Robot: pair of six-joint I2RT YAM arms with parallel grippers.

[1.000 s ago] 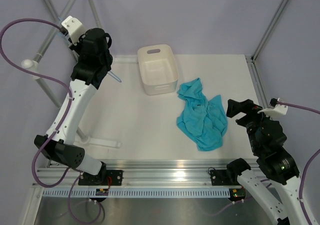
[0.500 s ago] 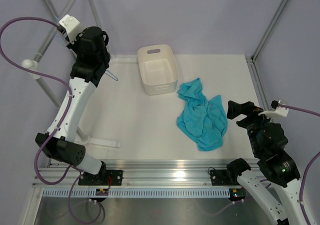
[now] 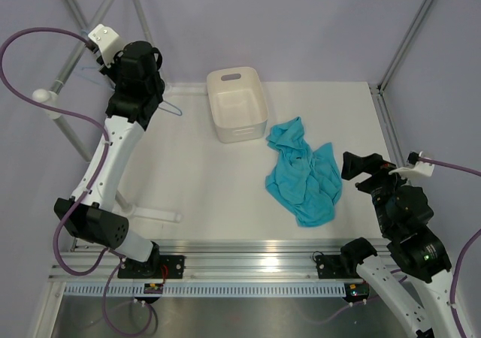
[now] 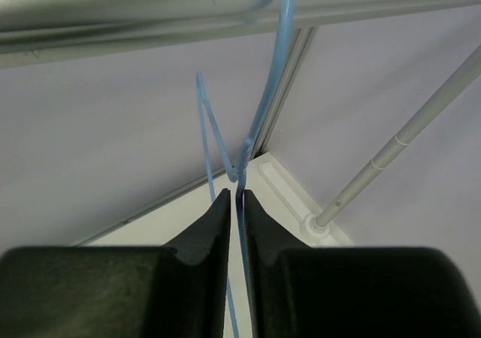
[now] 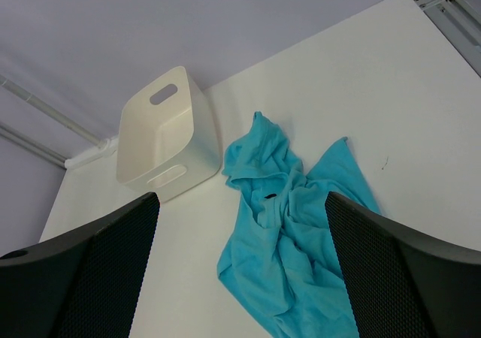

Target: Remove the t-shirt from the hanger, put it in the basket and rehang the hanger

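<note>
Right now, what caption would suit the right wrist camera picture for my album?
A crumpled teal t-shirt lies on the white table beside a white tub, framed by open fingers.

1. One teal t-shirt (image 3: 303, 174), crumpled toward the right edge of the desk (image 3: 195, 180).
2. One light-blue wire hanger (image 4: 237, 174), above the desk's far left corner.
3. One white tub (image 3: 237, 104), at the desk's far edge.
4. Two robot arms, the left arm (image 3: 113, 154) and the right arm (image 3: 406, 218), at the near edge.
5. Two purple cables (image 3: 34, 41), one per arm.
</note>
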